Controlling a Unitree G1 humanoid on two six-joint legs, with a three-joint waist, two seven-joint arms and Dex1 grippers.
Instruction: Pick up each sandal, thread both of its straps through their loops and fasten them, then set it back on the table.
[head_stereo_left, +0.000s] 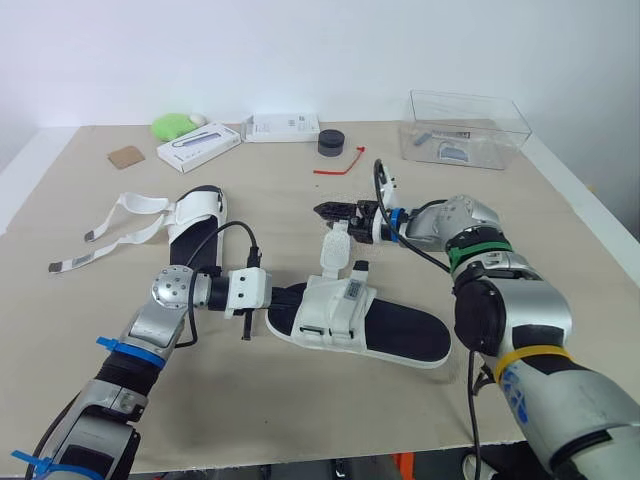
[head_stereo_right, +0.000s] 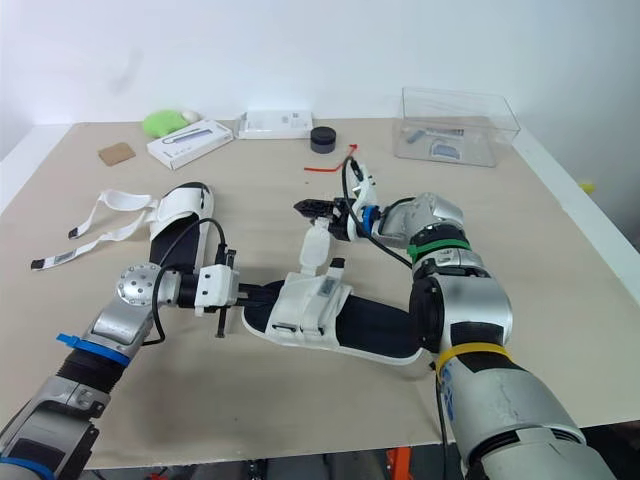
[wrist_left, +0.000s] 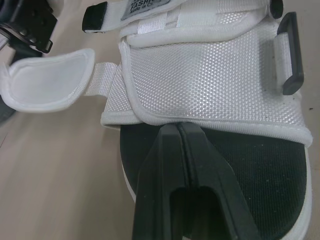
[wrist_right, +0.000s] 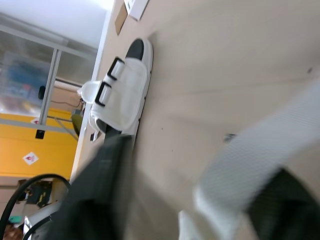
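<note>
White mesh over a black foam footbed: the near slide sandal (head_stereo_left: 355, 320) lies flat on the beige worktop (head_stereo_left: 560, 230), a little toward 6 o'clock from its centre. Its padded white strap (head_stereo_left: 336, 250) stands up from the upper, unthreaded.

The left gripper (wrist_left: 177, 131) is pressed together, tips on the footbed right at the hem of the upper; the sandal stretches away from it toward 3 o'clock. I cannot tell whether any fabric is caught in that hold. If none is, a pull on the strap would likely drag the whole sandal across the worktop.

The right gripper (head_stereo_left: 322, 209) hovers just above the strap's free end, which sits at its 6 o'clock. In the right wrist view it looks spread, the strap lying between its sides (blurred, so the contact is unclear). My main worry is the strap flopping out before it is clamped. After that, the soft tab could buckle against the black plastic loop (wrist_left: 291, 60) instead of passing through.

The second white sandal (head_stereo_left: 198, 225) waits at 10 o'clock, its long straps (head_stereo_left: 130, 215) trailing loose toward 9 o'clock.
</note>
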